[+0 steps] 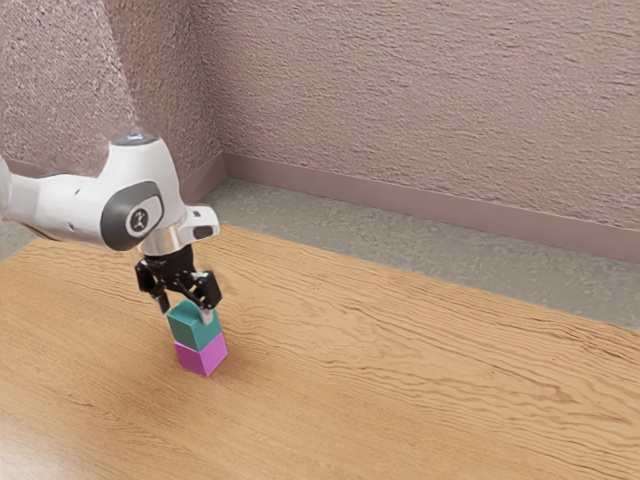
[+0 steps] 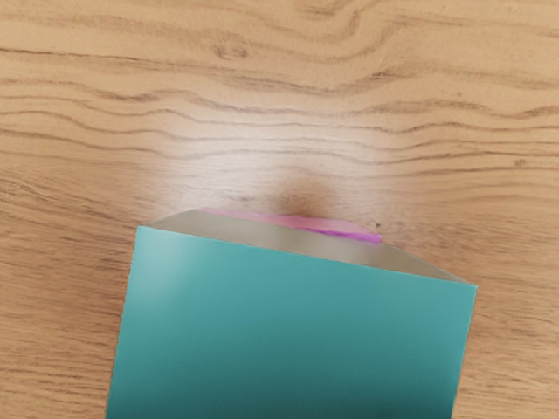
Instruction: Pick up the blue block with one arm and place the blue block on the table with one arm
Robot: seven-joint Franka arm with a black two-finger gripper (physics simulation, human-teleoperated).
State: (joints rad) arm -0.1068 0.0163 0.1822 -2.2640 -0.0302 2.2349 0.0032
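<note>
"Checking your claw point(image 1: 186, 311): is it gripping?"

"No, you have it open, fingers spread about the blue block's point(image 1: 193, 329) top, left of the exterior view's centre, presumably for a pinch."

"Why's that one raised?"

"The pink block point(image 1: 202, 355) props it above your table point(image 1: 400, 380)."

"Which way does it point?"

"Upright, one corner edge facing the exterior view's bottom. It looks cubic, so you've no clear long axis; it's slightly skewed to your claw."
</note>
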